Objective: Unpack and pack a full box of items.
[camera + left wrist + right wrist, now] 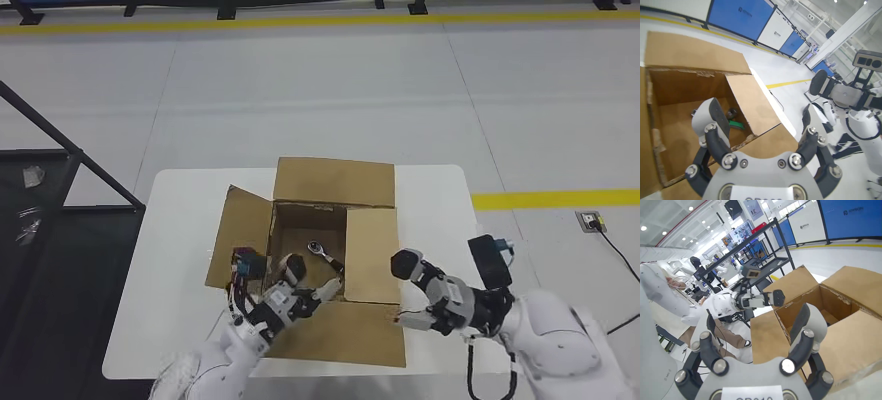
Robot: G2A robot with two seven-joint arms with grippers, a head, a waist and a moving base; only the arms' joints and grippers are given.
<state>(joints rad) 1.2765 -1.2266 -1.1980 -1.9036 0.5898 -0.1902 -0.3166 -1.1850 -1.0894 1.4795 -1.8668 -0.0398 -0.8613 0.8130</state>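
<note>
An open cardboard box (335,180) stands mid-table with its four flaps spread. On its floor lies a ratchet wrench (325,253); in the left wrist view a green-handled tool (736,125) and a black socket (732,112) show there. My left gripper (310,278) hovers open over the box's near edge, with nothing between its fingers (715,113). My right gripper (415,292) stands open beside the box's right flap, also empty, facing the box (848,317). The left gripper (776,297) appears beyond in the right wrist view.
The white table (180,300) has bare room on both sides of the box. A black metal rack (40,200) stands left of the table. Yellow floor lines (550,198) run beyond.
</note>
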